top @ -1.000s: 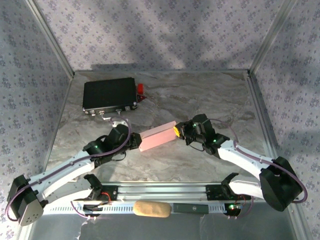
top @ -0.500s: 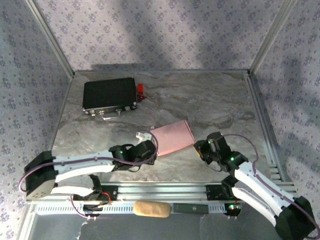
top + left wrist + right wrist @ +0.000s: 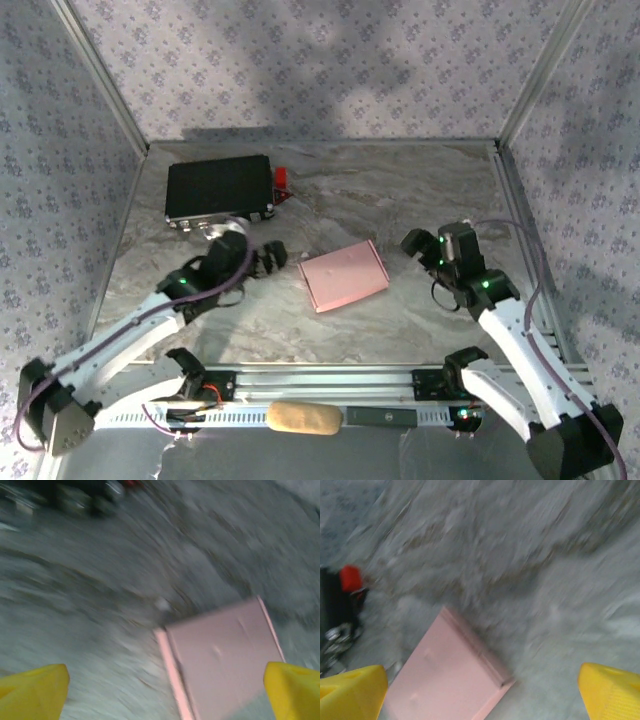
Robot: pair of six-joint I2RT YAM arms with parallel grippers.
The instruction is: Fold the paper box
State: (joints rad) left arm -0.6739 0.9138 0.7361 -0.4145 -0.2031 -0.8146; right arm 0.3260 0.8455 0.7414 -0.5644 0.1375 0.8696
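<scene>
The paper box (image 3: 344, 276) is a flat pale pink rectangle lying on the marble table, between the two arms and touched by neither. My left gripper (image 3: 271, 258) hovers just left of it, open, its yellow fingertips (image 3: 32, 690) spread wide with the box (image 3: 225, 660) lying beyond them. My right gripper (image 3: 417, 244) hangs to the box's right, also open. Its yellow fingertips (image 3: 612, 690) stand far apart above the table, and the box (image 3: 445, 680) shows a raised folded edge on its right side. Both wrist views are blurred by motion.
A black case (image 3: 220, 188) with a red piece (image 3: 281, 178) beside it sits at the back left, close behind the left arm. Metal frame rails border the table (image 3: 400, 200). A tan oblong object (image 3: 303, 418) lies on the front rail between the arm bases.
Both grippers have let go of the box and opened wide. The box dropped from between them to lie flat on the table. Both arms have drawn away from it, left and right.
</scene>
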